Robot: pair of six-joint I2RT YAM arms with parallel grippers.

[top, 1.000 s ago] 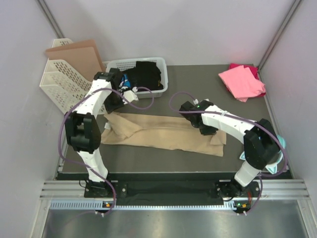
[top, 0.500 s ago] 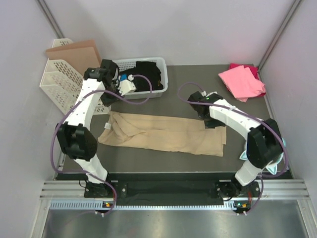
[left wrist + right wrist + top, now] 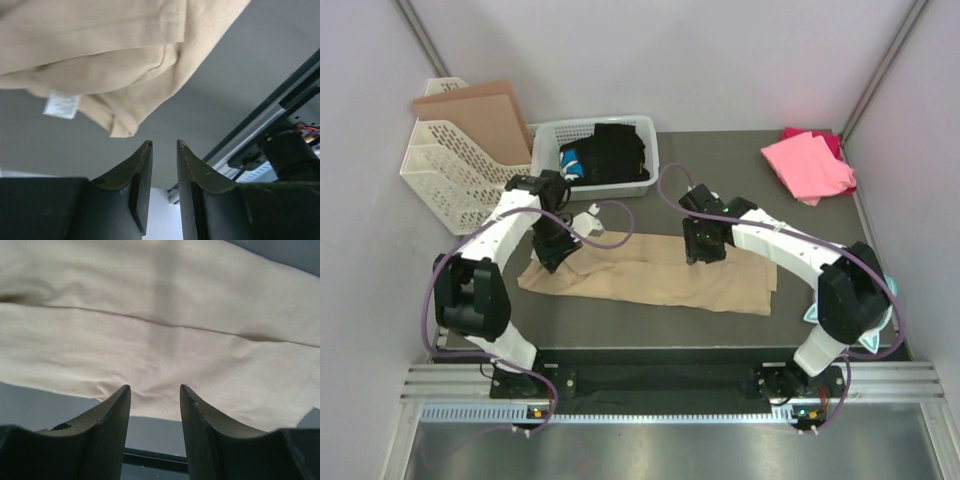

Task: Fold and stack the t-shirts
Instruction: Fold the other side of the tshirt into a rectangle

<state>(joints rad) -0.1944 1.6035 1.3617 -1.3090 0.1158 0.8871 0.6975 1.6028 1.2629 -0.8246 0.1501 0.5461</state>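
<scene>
The tan t-shirt [image 3: 655,273] lies across the middle of the table as a long folded band. My left gripper [image 3: 552,256] hovers at its left end, jaws a little apart with nothing between them. In the left wrist view the shirt's bunched corner [image 3: 100,50] and its white label [image 3: 61,106] lie just beyond the left gripper [image 3: 164,145]. My right gripper [image 3: 702,248] hangs over the band's middle, open and empty. The tan cloth [image 3: 160,325] fills the right wrist view beyond the right gripper [image 3: 155,387]. The pink t-shirt [image 3: 806,165] rests on a magenta one [image 3: 825,136] at the far right corner.
A white basket [image 3: 548,135] holding black clothing stands at the back centre. At the back left, a white lattice file rack [image 3: 445,165] holds a brown cardboard sheet [image 3: 472,110]. A teal object [image 3: 812,312] peeks out beside the right arm's base.
Both grippers opened and let go of the tan shirt, which now lies flatter. The left arm swung up toward the basket and came back down. The right arm shifted left along the shirt.
</scene>
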